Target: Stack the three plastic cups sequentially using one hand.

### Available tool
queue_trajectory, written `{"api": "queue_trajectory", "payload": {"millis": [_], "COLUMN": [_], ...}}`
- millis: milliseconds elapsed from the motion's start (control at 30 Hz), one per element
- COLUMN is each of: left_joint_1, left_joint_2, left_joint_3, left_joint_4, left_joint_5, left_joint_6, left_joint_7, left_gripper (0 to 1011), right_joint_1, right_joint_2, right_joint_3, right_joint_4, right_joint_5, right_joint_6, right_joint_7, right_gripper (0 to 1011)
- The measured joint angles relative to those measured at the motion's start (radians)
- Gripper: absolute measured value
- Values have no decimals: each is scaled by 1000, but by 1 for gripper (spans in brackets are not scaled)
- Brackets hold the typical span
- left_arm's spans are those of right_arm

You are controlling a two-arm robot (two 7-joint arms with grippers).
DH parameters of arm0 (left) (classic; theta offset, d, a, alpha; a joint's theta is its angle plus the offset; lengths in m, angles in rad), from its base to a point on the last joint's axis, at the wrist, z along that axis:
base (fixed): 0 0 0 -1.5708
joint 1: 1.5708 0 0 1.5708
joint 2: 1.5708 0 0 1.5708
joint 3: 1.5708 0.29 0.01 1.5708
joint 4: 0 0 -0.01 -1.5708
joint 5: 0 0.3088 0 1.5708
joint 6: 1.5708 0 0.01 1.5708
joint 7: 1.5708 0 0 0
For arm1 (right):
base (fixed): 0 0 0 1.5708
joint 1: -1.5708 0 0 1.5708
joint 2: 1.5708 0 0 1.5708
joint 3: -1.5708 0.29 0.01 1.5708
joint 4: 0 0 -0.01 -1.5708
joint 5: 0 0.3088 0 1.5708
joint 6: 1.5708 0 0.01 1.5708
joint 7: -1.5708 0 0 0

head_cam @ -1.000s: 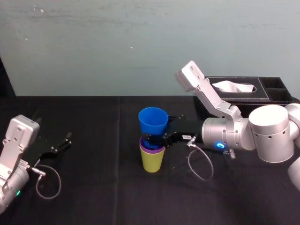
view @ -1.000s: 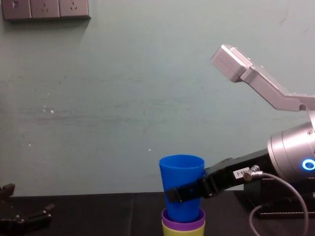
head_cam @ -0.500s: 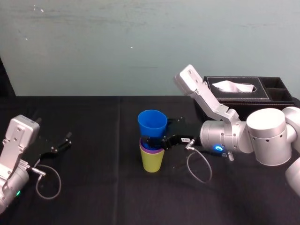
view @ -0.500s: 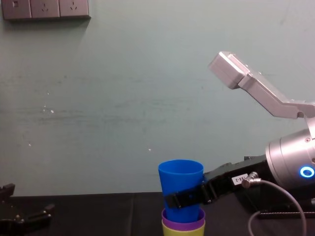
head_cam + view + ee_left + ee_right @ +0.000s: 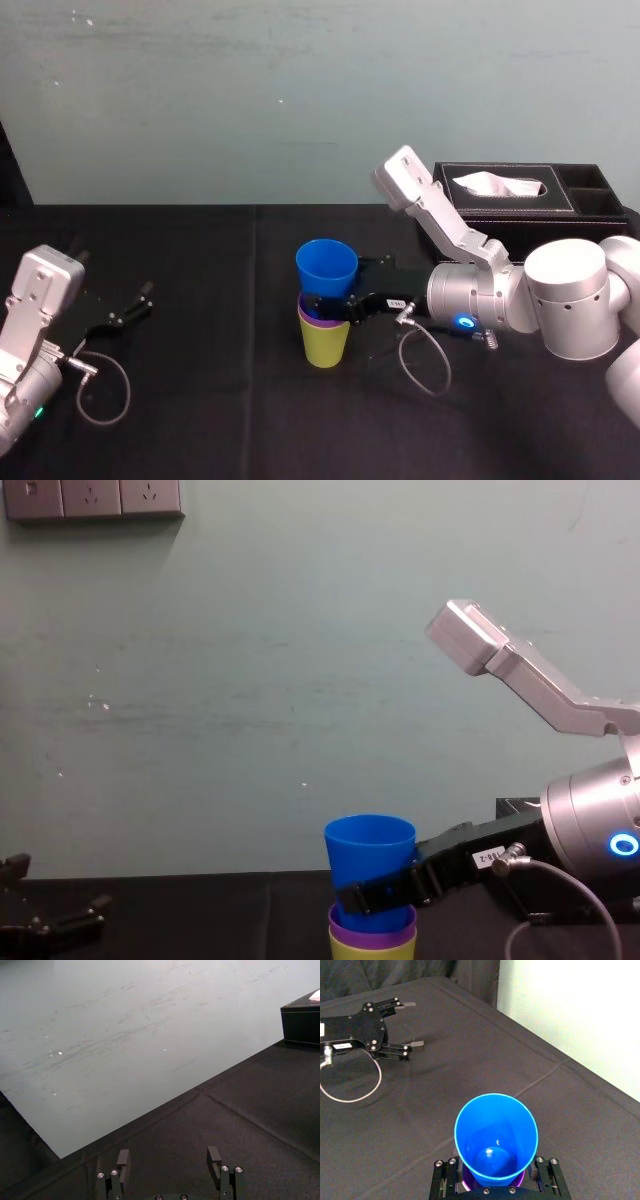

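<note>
- The right gripper (image 5: 326, 301) reaches in from the robot's right toward the middle of the black table (image 5: 200, 400). It is clamped on the blue cup (image 5: 327, 268).
- In the chest view one black finger (image 5: 365, 895) lies across the lower wall of the blue cup (image 5: 370, 852), just above the purple rim.
- In the right wrist view the right gripper (image 5: 496, 1176) has a finger on either side of the blue cup (image 5: 496, 1132). The cup's mouth faces the camera and its inside is bare.
- The blue cup stands upright with its base inside the purple cup (image 5: 318, 322). Most of its wall stands above that rim.
- The purple cup sits deep in the yellow-green cup (image 5: 325, 344), with only a purple band showing above the yellow-green rim.
- In the chest view the purple cup (image 5: 372, 934) and the yellow-green cup (image 5: 372, 950) show as two stacked rims at the lower edge.
- The yellow-green cup stands on the cloth near the table's middle.
- A grey cable (image 5: 420, 355) loops from the right arm's wrist down onto the cloth.
- The left gripper (image 5: 138, 305) lies low at the table's left side, well apart from the cups. Its fingers (image 5: 122, 1159) are spread with nothing between them.
- A black tissue box (image 5: 500, 195) stands at the far right of the table, behind the right arm.
</note>
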Motion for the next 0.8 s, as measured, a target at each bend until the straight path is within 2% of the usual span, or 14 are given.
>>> {"api": "queue_trajectory", "payload": {"millis": [800], "left_joint_1": [0], "left_joint_2": [0], "left_joint_3": [0], "left_joint_4": [0], "left_joint_5": [0], "left_joint_6": [0], "left_joint_7": [0], "left_gripper": [1000], "right_joint_1": [-7], "right_joint_2": [-9], "right_joint_3": [4], "right_joint_4": [13], "right_joint_5": [-8], "right_joint_6": [-3], "right_joint_7": [2], "right_gripper": [707]}}
